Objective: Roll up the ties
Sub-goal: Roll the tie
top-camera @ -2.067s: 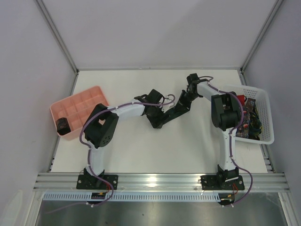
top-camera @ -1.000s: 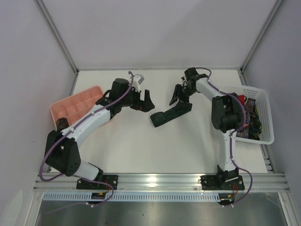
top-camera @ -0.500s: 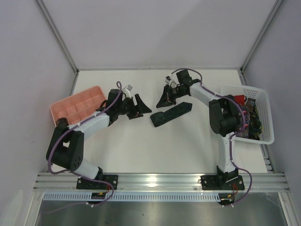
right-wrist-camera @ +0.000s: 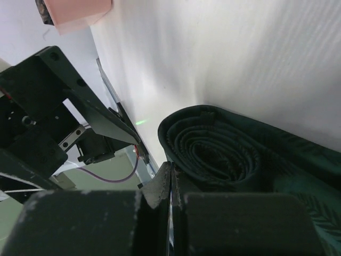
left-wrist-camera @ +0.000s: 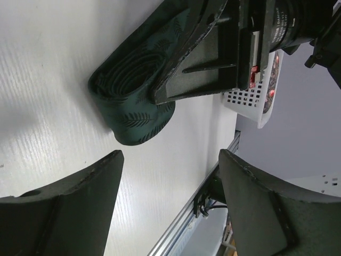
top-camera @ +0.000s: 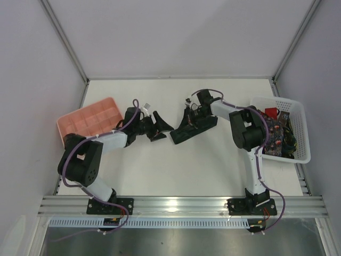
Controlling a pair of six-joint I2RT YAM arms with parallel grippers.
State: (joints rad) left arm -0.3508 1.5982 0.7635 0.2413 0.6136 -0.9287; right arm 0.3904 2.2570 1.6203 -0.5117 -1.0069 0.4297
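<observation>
A dark green leaf-patterned tie (top-camera: 196, 127) lies on the white table, its left end rolled into a loose coil (left-wrist-camera: 133, 101). The coil also shows in the right wrist view (right-wrist-camera: 218, 154). My right gripper (top-camera: 187, 121) is shut, its tips (right-wrist-camera: 171, 176) low against the coil's near side, with nothing visibly between them. My left gripper (top-camera: 160, 126) is open and empty (left-wrist-camera: 169, 176), just left of the coil and facing it, not touching.
The pink compartment tray (top-camera: 88, 118) stands at the left, partly behind the left arm. The white lattice basket (top-camera: 298, 130) at the right holds more ties, one of them red (top-camera: 272, 112). The table's front rail (left-wrist-camera: 213, 176) is near.
The left gripper has pulled up and back to the left. The right gripper has moved left to the rolled end.
</observation>
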